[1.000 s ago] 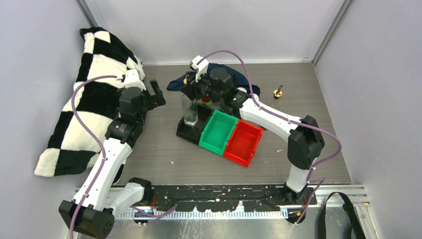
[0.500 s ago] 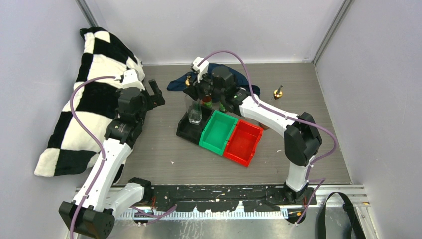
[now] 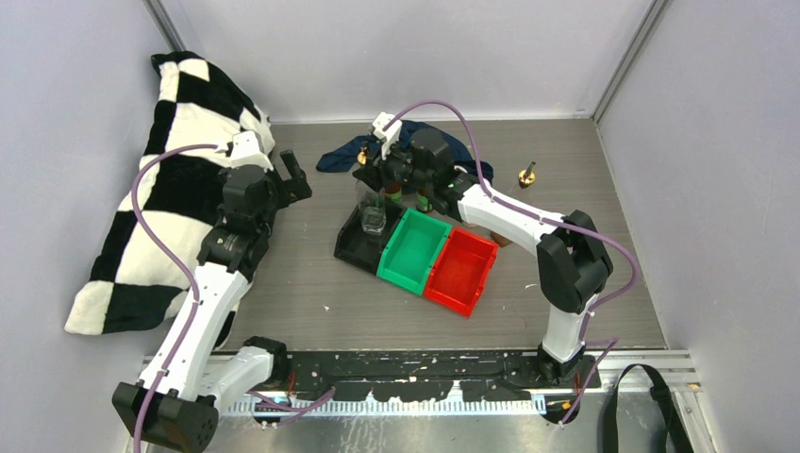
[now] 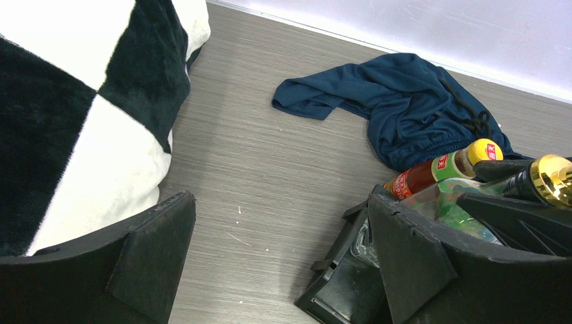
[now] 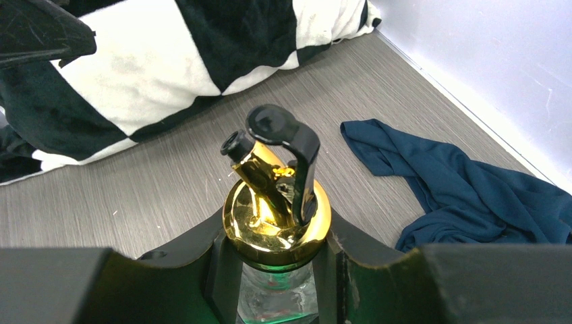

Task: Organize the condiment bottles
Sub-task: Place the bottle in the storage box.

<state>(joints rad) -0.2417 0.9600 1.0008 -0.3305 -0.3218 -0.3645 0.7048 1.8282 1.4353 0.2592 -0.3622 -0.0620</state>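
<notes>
So compared with a second before, the right arm had slid a touch to the right and took the glass bottle (image 3: 373,217) toward the green bin (image 3: 412,250) side of the black bin (image 3: 351,247); the left arm hadn't budged. From the top, the right gripper (image 3: 377,177) sat on the bottle's neck, with the base down in the black bin, though I couldn't tell if it touched bottom. The red bin (image 3: 460,271) closed the row. A gold-top bottle (image 3: 526,175) stood alone, well off to the right on the grey wood-grain table (image 3: 311,293). A checkered blanket (image 3: 179,179) lay on the left, with pale walls (image 3: 425,57) around. In the left wrist view the left gripper (image 4: 280,209) was spread wide with nothing in it. A yellow-cap bottle (image 4: 438,169) stood upright at the black bin's far edge, with a blue cloth (image 4: 418,115) beyond. In the right wrist view the fingers (image 5: 168,283) pinched in just under the gold top (image 5: 276,216).
</notes>
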